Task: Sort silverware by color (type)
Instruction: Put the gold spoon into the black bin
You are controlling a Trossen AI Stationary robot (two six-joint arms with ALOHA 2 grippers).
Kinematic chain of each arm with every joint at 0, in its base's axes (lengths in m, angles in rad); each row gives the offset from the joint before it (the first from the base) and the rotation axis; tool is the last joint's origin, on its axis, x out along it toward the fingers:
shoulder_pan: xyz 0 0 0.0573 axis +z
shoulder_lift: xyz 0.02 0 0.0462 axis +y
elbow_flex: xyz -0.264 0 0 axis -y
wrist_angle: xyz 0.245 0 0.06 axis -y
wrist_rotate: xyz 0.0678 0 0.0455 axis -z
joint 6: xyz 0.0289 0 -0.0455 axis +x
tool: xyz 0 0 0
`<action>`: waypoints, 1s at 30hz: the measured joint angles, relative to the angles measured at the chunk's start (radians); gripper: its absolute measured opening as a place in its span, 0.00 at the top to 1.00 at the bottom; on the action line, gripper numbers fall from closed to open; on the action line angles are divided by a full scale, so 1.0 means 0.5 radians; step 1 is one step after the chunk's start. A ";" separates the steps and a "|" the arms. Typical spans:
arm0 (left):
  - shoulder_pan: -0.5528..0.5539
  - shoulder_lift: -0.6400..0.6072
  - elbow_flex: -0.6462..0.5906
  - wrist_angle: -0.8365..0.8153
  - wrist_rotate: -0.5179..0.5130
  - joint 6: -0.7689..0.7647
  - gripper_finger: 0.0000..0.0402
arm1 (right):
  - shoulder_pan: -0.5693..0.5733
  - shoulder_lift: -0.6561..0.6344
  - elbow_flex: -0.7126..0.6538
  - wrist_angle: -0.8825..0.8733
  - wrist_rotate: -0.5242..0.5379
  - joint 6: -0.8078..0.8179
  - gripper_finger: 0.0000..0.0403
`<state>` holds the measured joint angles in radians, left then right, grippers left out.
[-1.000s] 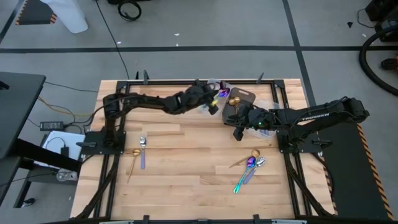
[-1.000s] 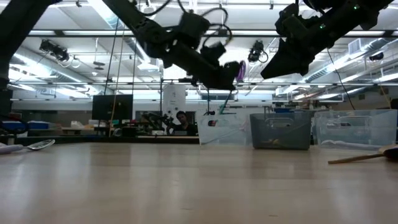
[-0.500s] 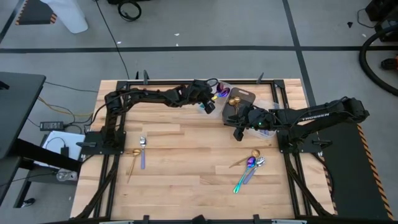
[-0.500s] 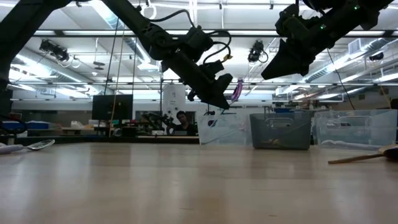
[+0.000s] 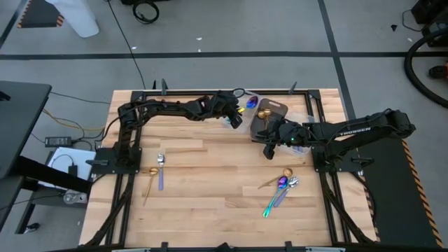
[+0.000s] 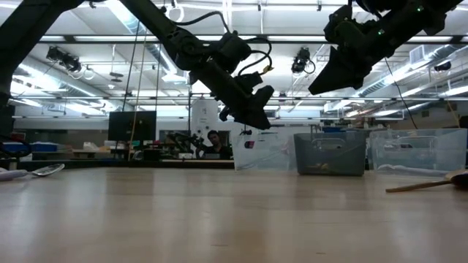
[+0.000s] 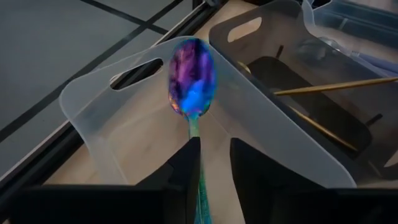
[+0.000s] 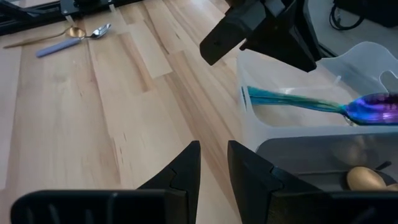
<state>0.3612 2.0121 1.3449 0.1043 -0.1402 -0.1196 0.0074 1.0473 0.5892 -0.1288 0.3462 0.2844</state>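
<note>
Now iridescent spoon [image 7: 192, 87] in clear tray [image 7: 118, 134]

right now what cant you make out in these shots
- Iridescent spoon: the left wrist view hides its handle end behind the left gripper fingers, so contact is unclear.
- Clear tray: the low view does not show its contents.
- Right gripper: hovers with nothing between its fingers.

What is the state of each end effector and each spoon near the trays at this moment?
left end effector, open above the clear tray
iridescent spoon, free, lying in that tray
right end effector, open and empty, over the table
gold spoon, lying in the dark bin
</note>
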 joint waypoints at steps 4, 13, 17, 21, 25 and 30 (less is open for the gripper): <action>-0.014 -0.018 -0.001 -0.014 -0.001 -0.001 0.75 | 0.000 0.000 0.000 -0.030 -0.001 0.000 0.78; -0.170 -0.223 -0.002 -0.420 -0.177 0.008 0.75 | 0.000 -0.002 0.000 -0.212 -0.001 0.000 0.78; -0.279 -0.318 0.001 -0.640 -0.175 -0.079 0.75 | 0.003 -0.005 0.000 -0.307 -0.047 -0.001 0.78; -0.422 -0.345 -0.002 -0.714 -0.167 -0.140 0.74 | 0.028 -0.005 0.000 -0.317 -0.190 -0.017 0.78; -0.555 -0.349 -0.001 -0.698 -0.160 -0.142 0.74 | 0.075 -0.016 0.000 -0.360 -0.369 -0.017 0.78; -0.674 -0.349 -0.001 -0.713 -0.162 -0.143 0.74 | 0.208 -0.006 0.000 -0.363 -0.590 0.120 0.78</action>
<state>0.0245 1.8378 1.3445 -0.2523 -0.2211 -0.1910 0.1116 1.0443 0.5892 -0.3105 0.0510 0.3443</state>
